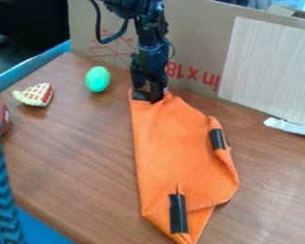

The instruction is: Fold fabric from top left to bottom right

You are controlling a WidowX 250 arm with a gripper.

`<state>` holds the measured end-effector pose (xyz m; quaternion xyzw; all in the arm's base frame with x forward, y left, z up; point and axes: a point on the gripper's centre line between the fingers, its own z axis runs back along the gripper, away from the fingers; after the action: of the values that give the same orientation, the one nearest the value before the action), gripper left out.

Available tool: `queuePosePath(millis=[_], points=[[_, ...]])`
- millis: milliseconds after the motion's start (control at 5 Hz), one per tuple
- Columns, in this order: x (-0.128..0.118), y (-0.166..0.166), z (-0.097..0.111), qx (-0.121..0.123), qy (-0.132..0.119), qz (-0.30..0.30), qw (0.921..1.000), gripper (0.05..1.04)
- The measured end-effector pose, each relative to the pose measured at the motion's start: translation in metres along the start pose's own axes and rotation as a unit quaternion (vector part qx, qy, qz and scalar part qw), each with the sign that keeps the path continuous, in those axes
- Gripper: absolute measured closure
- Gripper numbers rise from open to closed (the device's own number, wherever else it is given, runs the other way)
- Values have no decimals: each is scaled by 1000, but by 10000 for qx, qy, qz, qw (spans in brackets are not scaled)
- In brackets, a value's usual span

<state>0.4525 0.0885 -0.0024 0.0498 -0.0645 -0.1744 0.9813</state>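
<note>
My gripper (pixel 148 91) is at the far left corner of the orange cloth (pixel 174 152); it is open, but how far, and whether it has hold of the fabric, I cannot tell. The cloth lies on the wooden table (pixel 85 162), right side rumpled, near end folded, black tape strips on it. A cardboard box (pixel 296 13) is at the far right, behind the upright panel (pixel 269 71); contents indeterminable. Far left: green egg (pixel 97 79), toy pie slice (pixel 35 95).

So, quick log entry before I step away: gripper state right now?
Gripper: at the upper end of the orange cloth; open, how far cannot be told.
</note>
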Motion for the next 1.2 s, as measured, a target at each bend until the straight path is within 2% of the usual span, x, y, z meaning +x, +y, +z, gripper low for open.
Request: queuePosePath(millis=[400,600,800,1000,1200], points=[[1,-2,1,-111,139,19,9998,669],[-5,-11,4,-289,102,64,9995,887],[-7,-34,40,353,-339,379,9981,1000],[0,-89,68,575,-681,186,9958,1023],[-8,-126,81,713,-839,-15,9939,1024]])
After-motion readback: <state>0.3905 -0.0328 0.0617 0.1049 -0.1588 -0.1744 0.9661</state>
